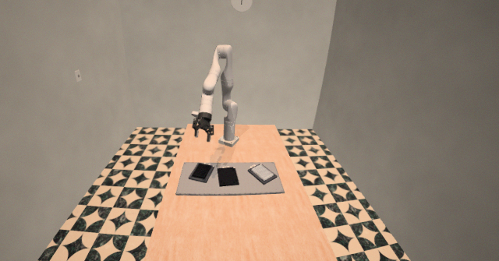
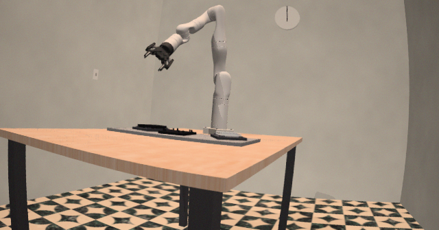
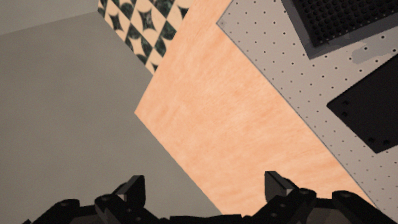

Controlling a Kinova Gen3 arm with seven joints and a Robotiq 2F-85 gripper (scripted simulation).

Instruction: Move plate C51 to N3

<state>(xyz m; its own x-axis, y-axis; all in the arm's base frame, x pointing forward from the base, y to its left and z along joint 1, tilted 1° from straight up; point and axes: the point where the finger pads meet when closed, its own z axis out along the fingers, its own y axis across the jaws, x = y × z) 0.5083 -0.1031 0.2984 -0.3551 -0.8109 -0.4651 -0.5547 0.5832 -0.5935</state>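
Observation:
My gripper [image 1: 203, 136] [image 2: 153, 61] [image 3: 204, 186] is open and empty. It hangs high above the table's back left part, near the arm's base and well away from the plates. A grey perforated mat [image 1: 187, 191] [image 2: 192, 139] [image 3: 280, 55] carries three stations. On the left a black well plate [image 1: 201, 171] [image 2: 149, 126] [image 3: 340, 17] sits on a dark grey nest. In the middle lies a flat black empty nest [image 1: 228, 176] [image 2: 177, 133] [image 3: 367, 110]. On the right a pale plate [image 1: 262, 172] [image 2: 224, 133] sits on a nest. I cannot read any labels.
The mat lies on a wooden table [image 1: 234, 222] [image 2: 137, 154] [image 3: 225, 115]. The arm's base [image 1: 228, 139] [image 2: 219, 128] stands behind the mat. The table's left edge and the tiled floor show in the wrist view.

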